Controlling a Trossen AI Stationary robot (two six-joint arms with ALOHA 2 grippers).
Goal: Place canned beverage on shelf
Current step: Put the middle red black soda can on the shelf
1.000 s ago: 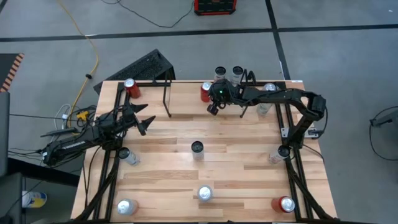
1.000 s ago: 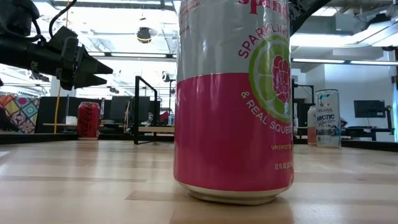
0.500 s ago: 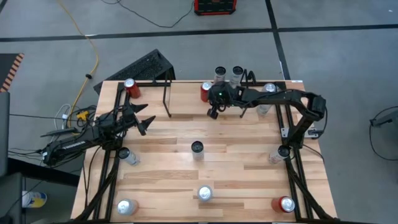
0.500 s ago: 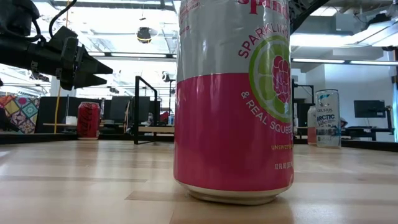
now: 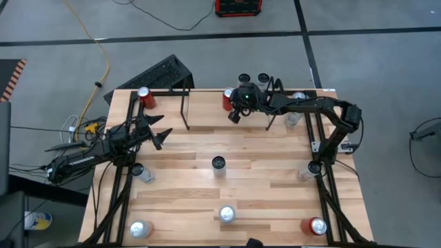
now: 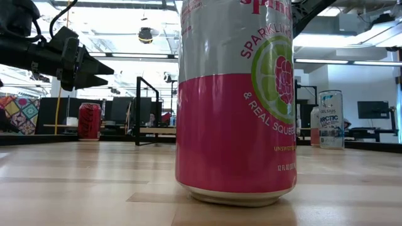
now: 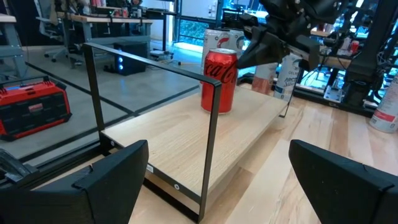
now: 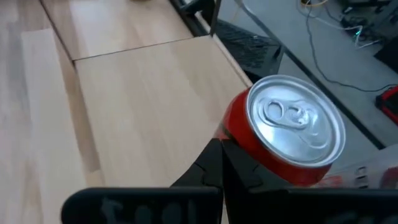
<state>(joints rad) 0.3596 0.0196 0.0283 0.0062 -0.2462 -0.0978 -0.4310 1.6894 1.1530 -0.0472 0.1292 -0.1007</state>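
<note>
While red aluminium cola can point(image 7: 219, 81) already stands on low black-rod, light-wood shelf point(image 7: 186, 134), right gripper point(image 5: 236, 116) hangs beside it w/ fingers together, empty. Left gripper point(image 5: 160, 135) waits near the table's left edge, spread apart. Other cans left.

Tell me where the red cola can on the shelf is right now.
The red cola can stands upright on the shelf at the table's far edge, with the shut right gripper right beside it.

You can read "SPARKLIN", "& REAL SQUEE" and "12 FL OZ" on the tall pink-and-grey can point(image 6: 235, 100); the red aluminium can point(image 7: 219, 81) shows Coca-Cola script; the white-and-blue can point(image 6: 330, 119) reads "ARCTIC".
</note>
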